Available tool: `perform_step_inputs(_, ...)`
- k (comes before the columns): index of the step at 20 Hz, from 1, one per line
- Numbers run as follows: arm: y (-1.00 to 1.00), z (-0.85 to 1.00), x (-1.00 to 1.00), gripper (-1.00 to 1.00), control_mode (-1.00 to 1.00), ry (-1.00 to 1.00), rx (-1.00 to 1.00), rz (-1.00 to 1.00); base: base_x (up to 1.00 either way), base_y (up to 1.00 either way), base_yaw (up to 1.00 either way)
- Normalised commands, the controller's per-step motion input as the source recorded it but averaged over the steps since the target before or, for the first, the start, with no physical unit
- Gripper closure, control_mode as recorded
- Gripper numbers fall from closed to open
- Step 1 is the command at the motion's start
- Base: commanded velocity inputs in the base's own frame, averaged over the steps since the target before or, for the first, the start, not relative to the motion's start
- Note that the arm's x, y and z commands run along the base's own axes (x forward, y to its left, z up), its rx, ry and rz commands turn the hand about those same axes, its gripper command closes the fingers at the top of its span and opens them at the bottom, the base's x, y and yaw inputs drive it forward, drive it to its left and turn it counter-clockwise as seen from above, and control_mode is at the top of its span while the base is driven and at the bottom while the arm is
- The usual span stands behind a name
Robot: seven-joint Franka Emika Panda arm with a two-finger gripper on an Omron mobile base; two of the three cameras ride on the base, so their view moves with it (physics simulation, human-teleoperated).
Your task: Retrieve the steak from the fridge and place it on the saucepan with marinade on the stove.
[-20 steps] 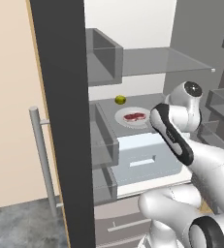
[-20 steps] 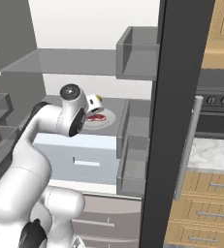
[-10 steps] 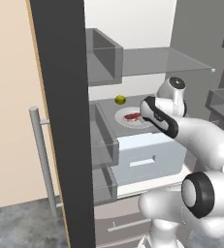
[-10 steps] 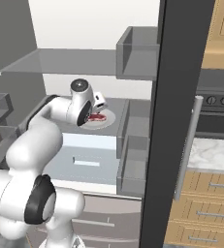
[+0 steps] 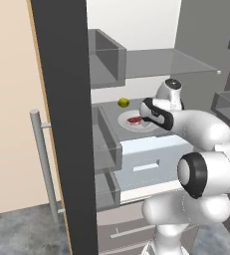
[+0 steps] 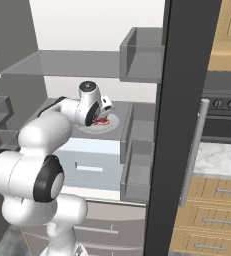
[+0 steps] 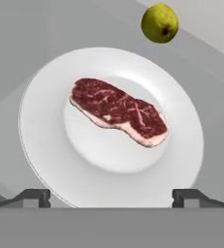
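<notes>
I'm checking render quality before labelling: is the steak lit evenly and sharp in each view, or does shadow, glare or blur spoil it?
Hand view: steak sharp, marbling clear, evenly lit on the white plate; no glare, only soft shading in the plate's well. Left base view: steak small, coarse, partly behind the arm. Right base view: steak barely a red sliver beside the wrist.

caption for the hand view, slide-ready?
Open gripper poised above the steak on a white plate on the fridge shelf, yellow-green fruit beside it.

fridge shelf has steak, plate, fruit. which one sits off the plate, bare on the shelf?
The small yellow-green fruit. It rests directly on the grey shelf beyond the rim of the white plate, apart from it, while the steak lies flat in the plate's middle.
</notes>
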Motion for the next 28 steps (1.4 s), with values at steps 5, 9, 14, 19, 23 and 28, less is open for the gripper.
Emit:
perform_step_inputs(5,0.0,0.0,0.08,-1.0,-1.0,0.06,-0.01,0.0,0.0,0.0,0.0)
perform_step_inputs(9,0.0,0.0,0.36,-1.0,-1.0,0.03,0.0,0.0,0.0,0.0,0.0)
perform_step_inputs(14,0.0,-0.1,0.52,-1.0,-1.0,0.01,0.0,0.0,0.0,0.0,0.0)
perform_step_inputs(19,0.0,-0.3,0.47,-1.0,-1.0,0.01,-0.04,0.0,0.0,0.0,0.0)
perform_step_inputs(23,0.0,-0.38,0.25,-1.0,-1.0,0.04,-0.08,0.0,0.0,0.0,0.0)
perform_step_inputs(28,0.0,-0.25,0.08,-1.0,-1.0,0.07,-0.06,0.0,0.0,0.0,0.0)
